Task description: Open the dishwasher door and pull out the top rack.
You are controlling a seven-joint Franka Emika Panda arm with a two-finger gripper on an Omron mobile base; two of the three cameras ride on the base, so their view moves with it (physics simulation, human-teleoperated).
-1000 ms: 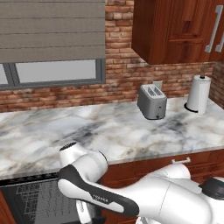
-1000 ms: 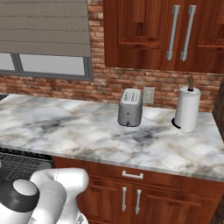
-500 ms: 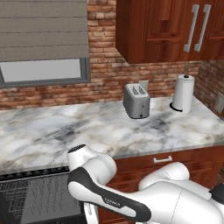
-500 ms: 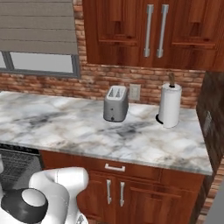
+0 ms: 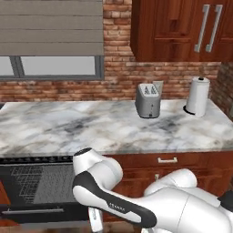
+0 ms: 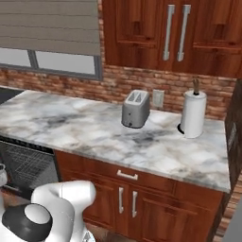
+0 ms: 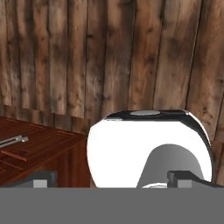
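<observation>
While the end effector (image 7: 111,179) points at wooden floor with fingers spread wide and empty, the dishwasher door (image 5: 32,211) hangs ajar under the marble tabletop (image 5: 91,127), top rack (image 5: 36,182) inside.

Toaster (image 5: 148,100) near counter (image 5: 68,127) back edge; paper-towel roll (image 5: 198,96) rightward; dishwasher door (image 5: 32,211), apparently lowered, beneath counter's left end.

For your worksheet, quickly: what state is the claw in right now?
Claw: open, fingertips wide apart, holding nothing.
</observation>
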